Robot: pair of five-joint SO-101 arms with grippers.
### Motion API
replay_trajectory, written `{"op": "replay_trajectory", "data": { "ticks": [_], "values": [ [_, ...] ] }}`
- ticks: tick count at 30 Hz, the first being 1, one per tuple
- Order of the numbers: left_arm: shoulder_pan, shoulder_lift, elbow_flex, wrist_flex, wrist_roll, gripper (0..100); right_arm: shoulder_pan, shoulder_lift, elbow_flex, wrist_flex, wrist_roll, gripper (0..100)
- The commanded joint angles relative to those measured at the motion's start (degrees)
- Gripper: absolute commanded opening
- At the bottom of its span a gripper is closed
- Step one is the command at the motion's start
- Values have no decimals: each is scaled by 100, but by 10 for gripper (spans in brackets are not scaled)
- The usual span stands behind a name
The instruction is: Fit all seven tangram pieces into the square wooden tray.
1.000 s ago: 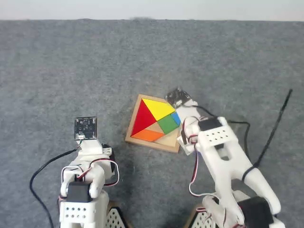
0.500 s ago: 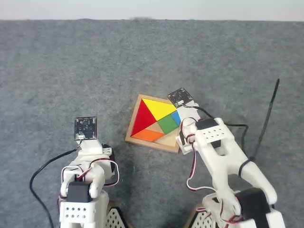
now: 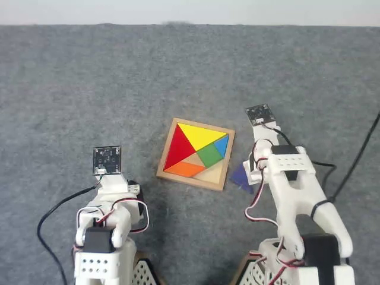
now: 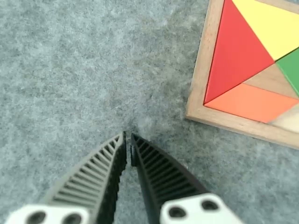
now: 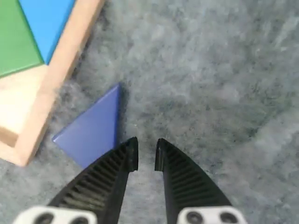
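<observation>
Grey felt (image 3: 89, 77) covers the table in the high view, where the square wooden tray (image 3: 205, 125) lies ahead of and between the two arms. Coloured pieces fill most of it, with pale bare wood showing at the corner nearest the right arm, and a dark blue triangle (image 3: 240, 177) lies flat on the felt just outside that corner. In the left wrist view the left claw (image 4: 127, 140) hangs over bare felt, pinched almost closed on nothing, with the tray's red triangle (image 4: 236, 56) and orange piece (image 4: 247, 102) ahead and off to one side. In the right wrist view the right claw (image 5: 145, 148) shows a narrow gap and grips nothing, one fingertip just beside the triangle's edge. The pickup looks to need a wider spread centred across the triangle, then a lift clear of the tray's rim, which stands just beyond the piece and crowds the approach.
</observation>
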Motion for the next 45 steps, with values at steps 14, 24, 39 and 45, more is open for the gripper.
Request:
{"op": "replay_trajectory", "data": {
  "ticks": [14,24,39,45],
  "values": [
    [-35,-114,-75,26,-88,14,-2193,-2615,1011,831,782,7],
    [-35,-114,-75,26,-88,14,-919,-787,580,215,1284,7],
    [-35,-114,-75,26,-88,14,549,1376,-2426,48,1389,7],
    [-35,-114,-75,26,-88,14,488,1657,-3244,549,396,6]
  ]
}}
